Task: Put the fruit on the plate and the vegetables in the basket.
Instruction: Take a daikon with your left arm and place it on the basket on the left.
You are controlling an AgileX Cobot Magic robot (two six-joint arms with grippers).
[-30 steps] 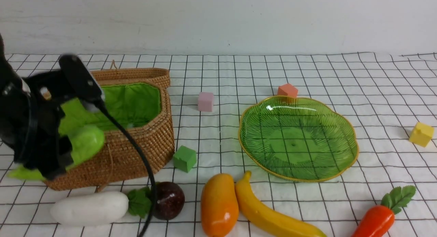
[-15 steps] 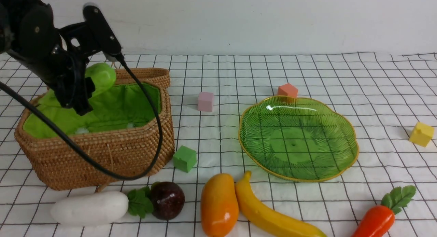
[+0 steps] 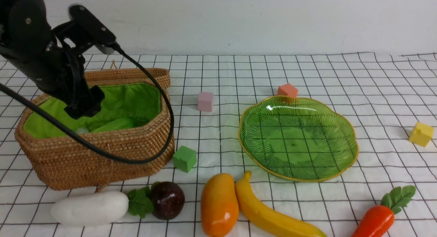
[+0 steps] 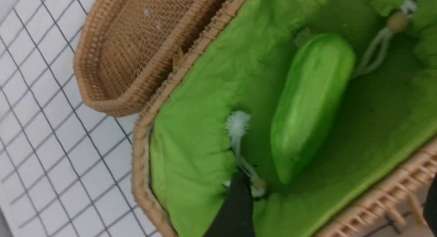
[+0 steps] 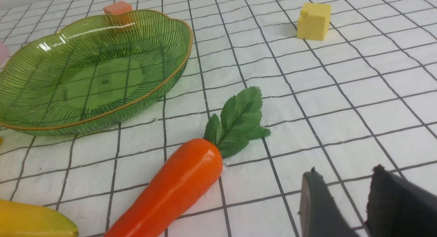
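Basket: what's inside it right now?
The light green vegetable lies on the green lining, beside white drawstring tassels. Nothing else shows. The near wall of the basket and the left arm hide part of the floor.

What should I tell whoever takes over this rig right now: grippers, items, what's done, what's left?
Left gripper: jaws open, empty, over the basket.
Right gripper: jaws open, empty, near the carrot.
Done: light green vegetable lies in the basket.
To do: radish and carrot into the basket; mango, banana and purple fruit onto the plate, which holds nothing. All five lie on the cloth.
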